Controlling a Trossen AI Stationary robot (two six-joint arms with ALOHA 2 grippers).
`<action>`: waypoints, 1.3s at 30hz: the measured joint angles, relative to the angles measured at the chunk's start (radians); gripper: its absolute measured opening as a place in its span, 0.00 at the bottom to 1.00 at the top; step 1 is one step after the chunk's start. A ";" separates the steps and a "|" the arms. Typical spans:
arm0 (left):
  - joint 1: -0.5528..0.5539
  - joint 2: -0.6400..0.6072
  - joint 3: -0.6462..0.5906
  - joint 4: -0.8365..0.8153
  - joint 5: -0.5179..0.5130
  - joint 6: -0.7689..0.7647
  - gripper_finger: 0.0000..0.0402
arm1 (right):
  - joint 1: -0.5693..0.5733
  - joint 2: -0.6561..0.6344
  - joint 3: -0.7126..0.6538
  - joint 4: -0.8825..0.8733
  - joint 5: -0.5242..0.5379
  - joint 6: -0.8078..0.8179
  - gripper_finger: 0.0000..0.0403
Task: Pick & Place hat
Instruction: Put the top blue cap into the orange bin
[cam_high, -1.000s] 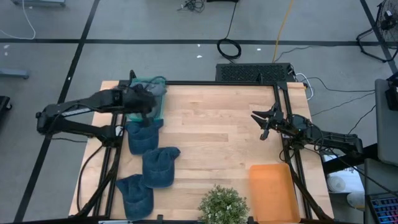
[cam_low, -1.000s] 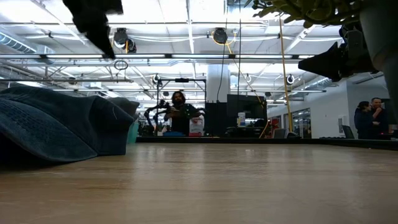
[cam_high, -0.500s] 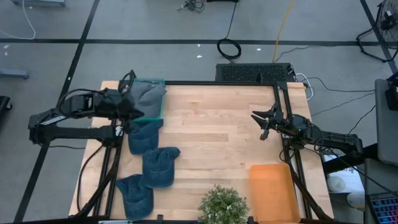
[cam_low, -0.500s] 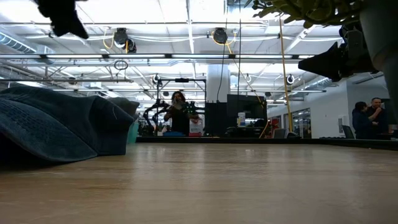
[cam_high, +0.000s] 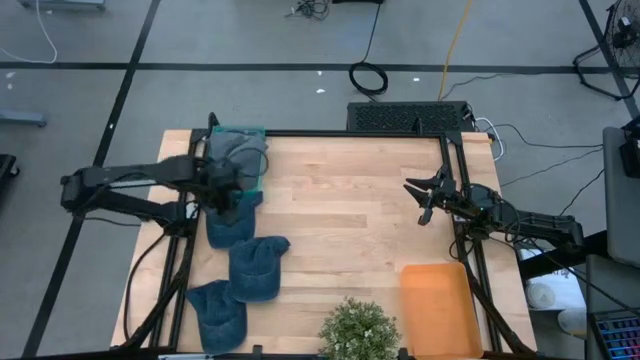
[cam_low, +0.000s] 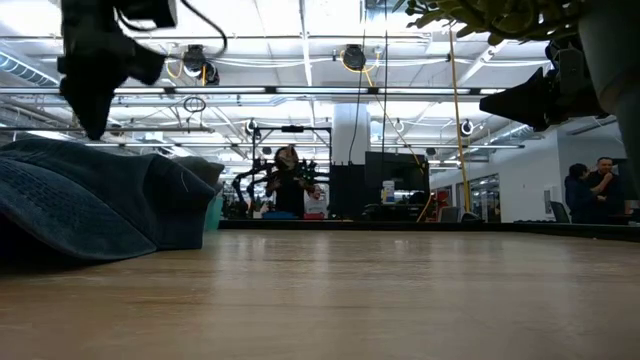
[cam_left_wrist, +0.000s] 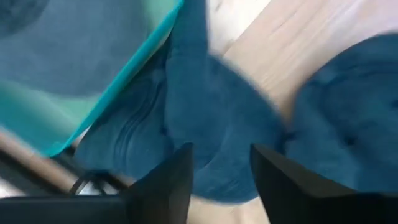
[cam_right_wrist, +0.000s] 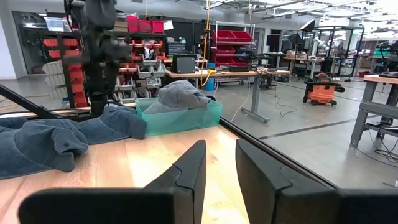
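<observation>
Blue hat (cam_high: 232, 218) beside teal bin (cam_high: 257, 172): left gripper (cam_high: 226, 190), fingers apart, hovering; should be straddling a fold before pinching.

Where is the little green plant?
In the high view, the small leafy green plant sits at the wooden table's near edge, between the flat orange tray and the blue hats.

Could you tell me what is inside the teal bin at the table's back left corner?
One grey-blue hat lies in the teal bin, filling most of it. Whatever might lie beneath that hat is covered.
</observation>
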 joint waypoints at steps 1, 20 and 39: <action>0.000 0.034 0.000 -0.018 -0.007 0.001 0.45 | 0.000 0.000 0.000 0.000 0.000 0.000 0.18; 0.001 0.310 -0.003 -0.025 -0.052 0.155 0.58 | 0.000 0.000 0.000 0.000 0.000 0.000 0.18; 0.000 0.306 -0.172 0.151 -0.037 0.156 0.54 | 0.000 0.000 0.000 0.000 0.000 0.000 0.18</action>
